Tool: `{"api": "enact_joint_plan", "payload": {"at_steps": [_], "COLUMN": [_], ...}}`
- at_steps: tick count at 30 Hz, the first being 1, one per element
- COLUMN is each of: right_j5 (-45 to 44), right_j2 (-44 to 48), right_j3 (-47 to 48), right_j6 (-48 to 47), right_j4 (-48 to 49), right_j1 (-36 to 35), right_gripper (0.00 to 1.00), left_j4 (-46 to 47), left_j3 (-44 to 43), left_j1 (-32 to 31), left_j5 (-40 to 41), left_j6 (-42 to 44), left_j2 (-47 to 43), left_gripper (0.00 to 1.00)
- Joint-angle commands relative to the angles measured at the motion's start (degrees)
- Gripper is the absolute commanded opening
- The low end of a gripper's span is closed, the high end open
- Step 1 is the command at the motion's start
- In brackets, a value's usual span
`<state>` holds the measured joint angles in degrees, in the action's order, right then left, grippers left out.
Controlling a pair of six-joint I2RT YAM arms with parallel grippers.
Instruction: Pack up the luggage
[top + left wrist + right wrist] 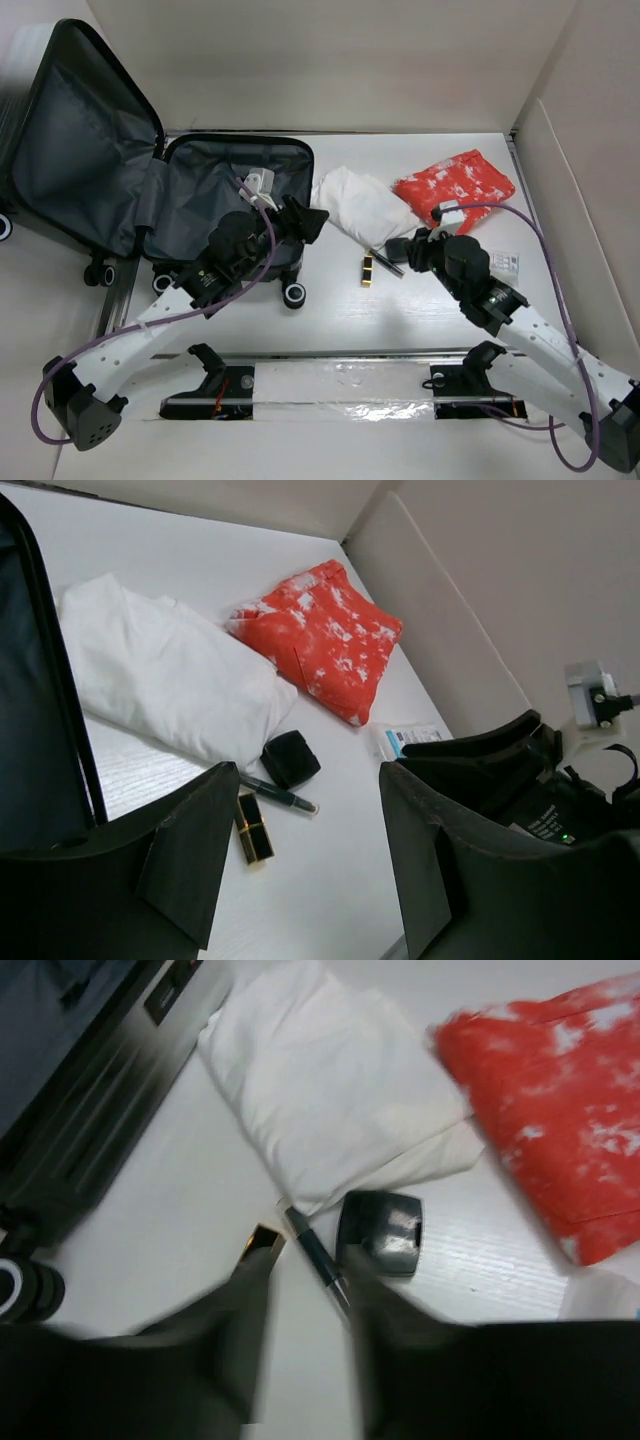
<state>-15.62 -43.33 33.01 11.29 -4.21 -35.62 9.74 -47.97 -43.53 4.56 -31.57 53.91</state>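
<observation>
**1. Luggage.** The luggage lies open on the table. Its lid is propped up at the far left and its lined half lies flat. The left gripper hangs over the right rim of the lined half. In the left wrist view the dark rim runs just outside the left finger.

**2. Left gripper.** The fingers are spread wide, with nothing between them.
- A lipstick lies just past the left fingertip.
- A pen and a black compact lie a little farther ahead, touching each other.
- A white cloth lies beyond those, ahead and left, with a red cloth farther ahead.
- A small packet lies ahead of the right finger.

**3. Right gripper.** The right gripper is well above the table, well apart from the luggage. Its fingers are blurred. They stand moderately parted and grip nothing.
- The pen runs from the white cloth's corner down into the gap between the 2 tips.
- The lipstick appears at the left fingertip, but lies below it.
- The compact sits just ahead of the right fingertip.
- The red cloth lies ahead and right, and the luggage ahead and left.

**4. Cloths.** The 2 cloths lie side by side. In the right wrist view their edges appear to touch.
</observation>
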Motion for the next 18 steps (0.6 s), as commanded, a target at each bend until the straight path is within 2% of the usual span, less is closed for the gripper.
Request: {"api": "enact_joint_plan", "payload": {"at_steps": [1,2,3,6,8,9,10,11,12,13,15,16,18], "right_j5": [0.77,-0.28,-0.81,-2.66,-4.15,-4.85,-5.21,-6.00,-6.27,-6.44,-5.57,-5.39,-4.16], "right_j2": [-2.10,-2.80,-3.51,-6.14,-8.16,-9.04,-9.92,-11.93,-13.00,-14.05,-17.03,-18.09,-21.68], "right_j3": [0.30,0.30,0.38,0.47,0.47,0.56,0.99,1.26,2.05,2.66,3.72,4.16,4.86], "right_j6": [1.10,1.36,2.15,3.21,4.53,4.97,5.93,6.55,7.86,8.22,8.57,8.84,8.92], "right_j4": [0.08,0.08,-0.01,-0.19,0.07,0.08,-0.01,-0.45,-0.71,-1.15,-3.26,-3.35,-2.30], "right_j1": [-2.61,-3.83,-4.37,-5.43,-5.43,-5.43,-5.43,-5.43,-5.43,-5.43,-5.43,-5.43,-5.43], "right_gripper": [0.26,0.10,0.00,0.00,0.00,0.00,0.00,0.00,0.06,0.24,0.43,0.56,0.61], "left_j4": [-5.33,-9.17,-11.21,-17.02,-20.26,-21.50,-22.82,-24.75,-25.38,-25.82,-26.00,-25.74,-25.03], "left_j3": [-0.90,-2.03,-2.65,-3.80,-3.98,-4.15,-4.07,-3.46,-3.10,-2.49,-0.74,-0.03,2.07], "left_j1": [-0.07,-0.07,-0.07,-0.07,-0.07,-0.07,-0.07,-0.07,-0.07,-0.07,-0.07,-0.07,-0.07], "left_j5": [-1.22,-0.43,0.27,1.59,3.25,4.22,6.32,7.47,8.44,10.36,11.52,12.22,13.02], "left_j6": [2.83,3.09,3.36,4.85,5.64,6.51,6.96,7.31,8.10,8.37,9.59,10.03,10.56], "left_j2": [-1.96,-3.45,-4.24,-9.16,-13.19,-14.35,-15.49,-17.76,-18.74,-19.80,-22.35,-23.23,-24.81], "left_gripper": [0.54,0.52,0.49,0.46,0.40,0.36,0.23,0.16,0.02,0.00,0.00,0.00,0.00]}}
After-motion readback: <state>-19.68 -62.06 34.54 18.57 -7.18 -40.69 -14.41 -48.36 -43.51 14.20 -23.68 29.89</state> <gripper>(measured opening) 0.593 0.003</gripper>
